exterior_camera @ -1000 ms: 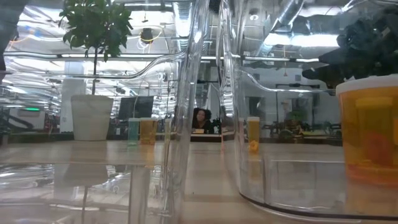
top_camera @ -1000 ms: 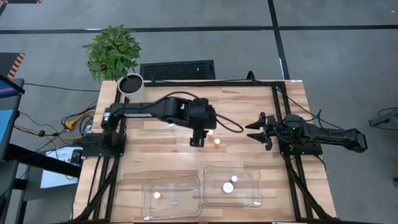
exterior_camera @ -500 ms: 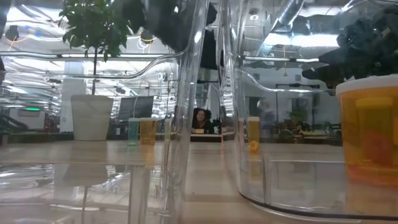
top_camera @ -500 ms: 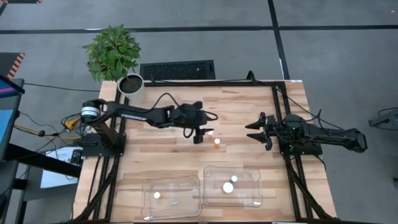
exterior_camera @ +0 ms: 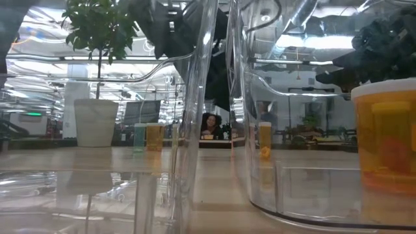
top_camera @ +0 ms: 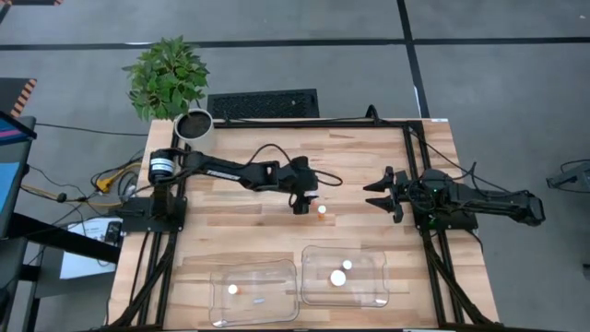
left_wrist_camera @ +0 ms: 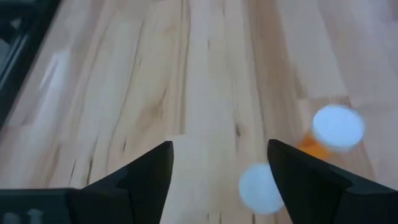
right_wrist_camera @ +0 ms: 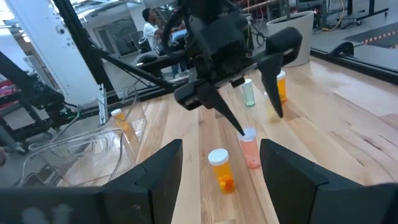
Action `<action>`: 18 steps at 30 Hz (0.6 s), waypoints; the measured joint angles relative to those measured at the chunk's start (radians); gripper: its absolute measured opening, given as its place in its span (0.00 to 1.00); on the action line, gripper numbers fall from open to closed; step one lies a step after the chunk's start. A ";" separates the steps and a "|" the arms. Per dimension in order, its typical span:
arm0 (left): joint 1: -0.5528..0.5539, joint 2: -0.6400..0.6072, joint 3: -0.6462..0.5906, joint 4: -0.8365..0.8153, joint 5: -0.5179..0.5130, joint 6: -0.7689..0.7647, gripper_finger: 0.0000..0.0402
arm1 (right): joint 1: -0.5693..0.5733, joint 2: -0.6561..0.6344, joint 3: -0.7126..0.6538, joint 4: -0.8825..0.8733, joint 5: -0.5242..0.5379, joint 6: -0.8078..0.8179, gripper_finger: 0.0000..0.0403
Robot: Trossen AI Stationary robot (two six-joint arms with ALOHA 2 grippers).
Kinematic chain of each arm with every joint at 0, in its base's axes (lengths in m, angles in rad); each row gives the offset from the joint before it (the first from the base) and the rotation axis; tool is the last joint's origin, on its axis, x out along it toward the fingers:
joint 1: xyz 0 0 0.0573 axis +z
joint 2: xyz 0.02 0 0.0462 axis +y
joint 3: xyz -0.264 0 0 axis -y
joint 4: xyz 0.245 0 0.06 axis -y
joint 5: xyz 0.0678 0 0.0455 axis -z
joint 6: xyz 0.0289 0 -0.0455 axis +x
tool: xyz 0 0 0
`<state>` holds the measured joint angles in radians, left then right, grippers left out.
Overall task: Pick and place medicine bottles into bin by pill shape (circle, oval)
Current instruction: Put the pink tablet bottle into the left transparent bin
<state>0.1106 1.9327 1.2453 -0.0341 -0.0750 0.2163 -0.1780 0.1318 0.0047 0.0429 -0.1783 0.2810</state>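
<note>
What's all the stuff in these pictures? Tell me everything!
table: one, light wood
left bin: one, clear, near edge
right bin: one, clear, beside it
bottles on table: four, white caps; orange bottle, pink bottle, greenish bottle, amber bottle
bottles in bins: three; one in left bin, two in right bin
plant: one, green, white pot, far left corner
people: two, far behind
left gripper: black, open, mid-table by pink bottle
right gripper: black, open, waiting at right
</note>
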 joint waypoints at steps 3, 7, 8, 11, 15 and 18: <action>0.003 0.000 0.000 -0.011 0.007 -0.015 0.67 | 0.000 0.000 0.000 0.000 0.000 0.000 0.56; 0.003 -0.001 0.000 -0.044 0.054 -0.030 0.68 | 0.000 0.000 0.000 0.000 0.000 0.000 0.56; 0.003 -0.001 0.000 -0.054 0.062 -0.034 0.67 | 0.000 0.000 0.000 0.000 0.000 0.000 0.56; -0.002 0.001 -0.001 -0.067 0.064 -0.040 0.67 | 0.000 0.000 0.000 0.000 0.000 0.000 0.56; -0.003 0.002 -0.001 -0.074 0.064 -0.039 0.67 | 0.000 0.000 0.000 0.000 0.000 0.000 0.56; -0.003 0.002 -0.002 -0.092 0.064 -0.039 0.67 | 0.000 0.000 0.000 0.000 0.000 0.000 0.56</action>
<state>0.1074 1.9350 1.2438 -0.1259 -0.0109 0.1772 -0.1780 0.1318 0.0046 0.0429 -0.1783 0.2810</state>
